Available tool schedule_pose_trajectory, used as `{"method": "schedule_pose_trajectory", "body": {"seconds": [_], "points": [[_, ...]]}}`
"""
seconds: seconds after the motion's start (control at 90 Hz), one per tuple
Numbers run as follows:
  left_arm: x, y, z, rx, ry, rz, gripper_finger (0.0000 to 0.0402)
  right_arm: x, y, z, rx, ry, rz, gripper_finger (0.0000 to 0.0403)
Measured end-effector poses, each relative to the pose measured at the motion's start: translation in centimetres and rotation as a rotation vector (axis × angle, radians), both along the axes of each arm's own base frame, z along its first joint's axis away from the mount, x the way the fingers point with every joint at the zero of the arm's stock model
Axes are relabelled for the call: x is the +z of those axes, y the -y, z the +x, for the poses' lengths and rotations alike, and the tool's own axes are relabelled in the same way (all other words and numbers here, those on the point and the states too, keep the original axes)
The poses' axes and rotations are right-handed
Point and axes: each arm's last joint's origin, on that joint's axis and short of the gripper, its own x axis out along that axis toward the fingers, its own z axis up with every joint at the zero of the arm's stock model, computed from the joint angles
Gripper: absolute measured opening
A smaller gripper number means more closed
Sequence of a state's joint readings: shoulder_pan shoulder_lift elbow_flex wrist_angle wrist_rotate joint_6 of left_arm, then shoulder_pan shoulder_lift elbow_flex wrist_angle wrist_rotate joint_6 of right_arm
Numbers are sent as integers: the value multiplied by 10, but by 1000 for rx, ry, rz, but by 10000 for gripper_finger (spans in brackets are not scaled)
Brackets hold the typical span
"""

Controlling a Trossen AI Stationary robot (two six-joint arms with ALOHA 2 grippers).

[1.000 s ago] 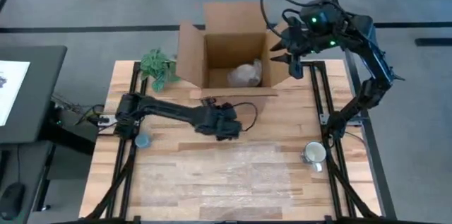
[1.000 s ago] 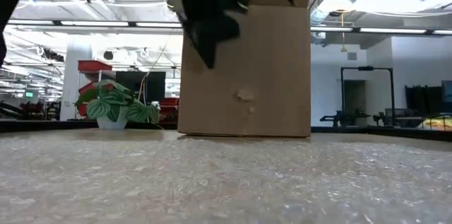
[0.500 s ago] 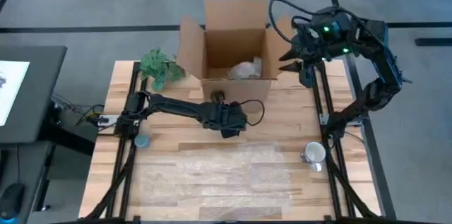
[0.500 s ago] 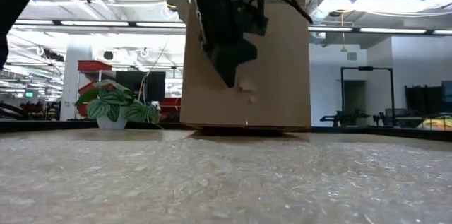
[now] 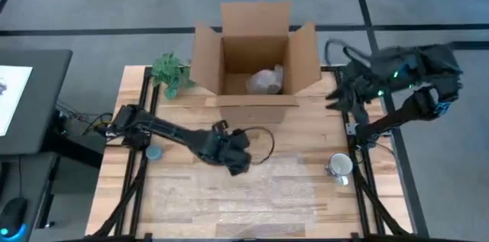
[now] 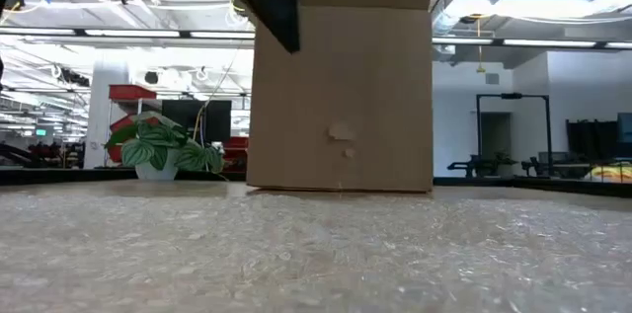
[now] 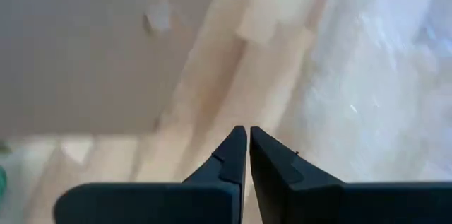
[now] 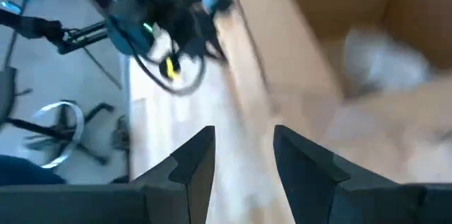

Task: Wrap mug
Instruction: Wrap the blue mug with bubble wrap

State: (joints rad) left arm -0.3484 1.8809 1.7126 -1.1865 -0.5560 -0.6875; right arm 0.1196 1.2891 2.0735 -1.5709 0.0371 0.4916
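A mug (image 5: 338, 166) stands on its base near the table's right edge. A sheet of bubble wrap (image 5: 244, 188) lies flat on the near half of the table and fills the low view's foreground (image 6: 316, 254). My left gripper (image 5: 237, 159) (image 7: 247, 136) is shut and hangs over the sheet's far edge, in front of the cardboard box (image 5: 256, 59). My right gripper (image 5: 334, 98) (image 8: 244, 139) is open, right of the box and far from the mug, with nothing between its fingers.
The open cardboard box (image 6: 341, 76) stands at the far middle with a bubble-wrapped bundle (image 5: 265, 82) inside. A potted plant (image 5: 172, 72) stands left of it, and a small blue object (image 5: 154, 152) lies by the left rail. Bare wood lies between box and sheet.
My right gripper has left the box's right flap, moving toward the table's right edge and nearer. My left gripper has drawn back from the box front toward the near edge and a little left. The box rocked briefly and stands flat again.
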Motion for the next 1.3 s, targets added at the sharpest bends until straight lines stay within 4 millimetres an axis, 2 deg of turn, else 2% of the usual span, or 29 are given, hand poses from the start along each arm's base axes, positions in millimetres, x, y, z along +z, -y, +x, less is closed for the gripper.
{"method": "schedule_pose_trajectory", "body": {"seconds": [0.1, 0.256, 0.389, 0.489, 0.711, 0.889, 1.011, 1.156, 1.3], "points": [[-1, 24, -12, 19, 16, -26, 0, -35, -14, 7, -46, -159, 87, 133], [-1, 63, -36, 22, 26, -50, 0, -102, -43, 11, -137, -491, 249, 133], [-2, 93, -62, 58, 38, -75, 0, -153, -60, 6, -153, -720, 225, 138], [-2, 114, -78, 72, 76, -118, 0, -183, -60, 0, -150, -823, 164, 155], [-3, 151, -111, 134, 111, -266, 0, -242, -45, -11, -148, -1014, 92, 221], [-3, 179, -141, 173, 127, -377, 0, -277, -37, -14, -75, -1046, 67, 236], [-3, 190, -156, 265, 164, -440, 0, -284, -39, -7, -37, -998, 53, 224], [-3, 194, -166, 371, 199, -482, 0, -295, -38, -1, -22, -937, 47, 193], [-3, 194, -166, 403, 213, -495, 0, -303, -40, -1, -8, -927, 70, 132]]}}
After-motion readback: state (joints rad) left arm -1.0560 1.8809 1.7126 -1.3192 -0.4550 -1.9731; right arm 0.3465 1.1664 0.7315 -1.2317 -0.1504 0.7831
